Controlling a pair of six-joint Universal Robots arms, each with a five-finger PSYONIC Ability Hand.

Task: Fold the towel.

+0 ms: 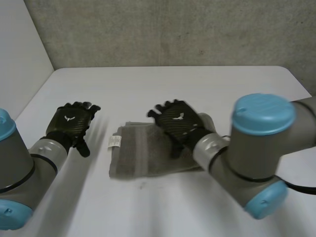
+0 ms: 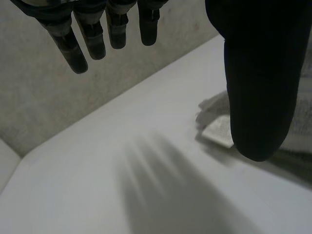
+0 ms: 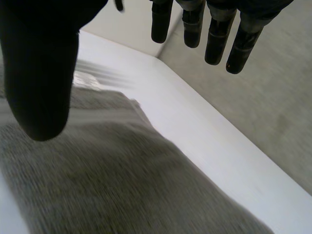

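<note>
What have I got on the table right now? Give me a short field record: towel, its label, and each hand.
towel: grey, lying flat on the white table, apparently already folded into a compact rectangle
label: white tag at the towel edge nearest the left hand
left hand: open, above bare table beside the towel, apart from it
right hand: open, fingers straight, over the far part of the towel, not gripping it
</note>
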